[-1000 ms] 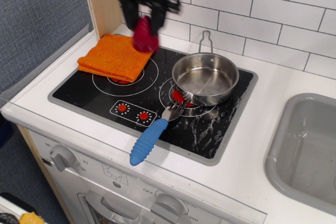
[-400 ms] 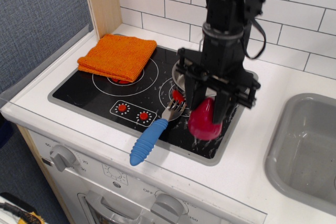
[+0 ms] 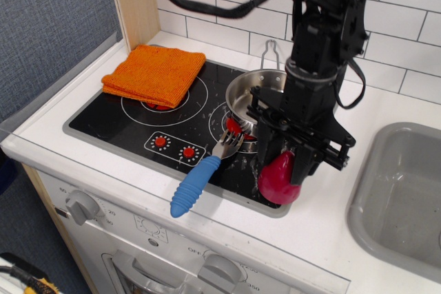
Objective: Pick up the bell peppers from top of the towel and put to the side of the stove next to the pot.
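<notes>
Bell peppers (image 3: 280,182) between jaws – clamped, low at stove's (image 3: 138,125) front right corner, beside pot (image 3: 249,91).

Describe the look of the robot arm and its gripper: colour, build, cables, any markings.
The arm is entirely black, built of chunky matte segments, with a black cable looping across the tiled wall behind it and another curving beside the wrist. The gripper is also black, an open frame of thin bars and linkages ending in two flat fingers. No markings or labels can be made out.
</notes>
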Controlling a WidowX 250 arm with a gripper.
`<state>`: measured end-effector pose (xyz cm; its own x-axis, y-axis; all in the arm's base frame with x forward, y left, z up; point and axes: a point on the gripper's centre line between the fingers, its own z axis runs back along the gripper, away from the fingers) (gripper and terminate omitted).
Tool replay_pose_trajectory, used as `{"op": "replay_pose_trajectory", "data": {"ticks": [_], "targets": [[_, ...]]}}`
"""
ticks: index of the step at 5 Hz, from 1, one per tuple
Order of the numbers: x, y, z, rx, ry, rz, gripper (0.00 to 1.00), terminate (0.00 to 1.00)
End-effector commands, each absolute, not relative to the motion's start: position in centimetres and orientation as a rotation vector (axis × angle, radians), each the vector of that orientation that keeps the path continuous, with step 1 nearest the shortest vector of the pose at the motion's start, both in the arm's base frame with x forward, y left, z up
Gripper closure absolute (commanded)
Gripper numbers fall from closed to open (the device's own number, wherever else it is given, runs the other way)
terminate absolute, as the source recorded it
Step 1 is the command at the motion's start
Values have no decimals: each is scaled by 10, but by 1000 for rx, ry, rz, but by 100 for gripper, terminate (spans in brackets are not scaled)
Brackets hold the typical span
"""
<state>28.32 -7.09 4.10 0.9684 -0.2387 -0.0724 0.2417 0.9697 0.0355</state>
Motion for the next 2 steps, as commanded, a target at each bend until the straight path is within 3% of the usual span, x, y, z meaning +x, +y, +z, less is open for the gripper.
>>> {"op": "replay_pose_trajectory", "data": {"ticks": [1, 2], "targets": [[287, -56, 43, 54, 44, -226, 100, 0], [283, -54, 41, 43, 56, -229, 100, 0]]}}
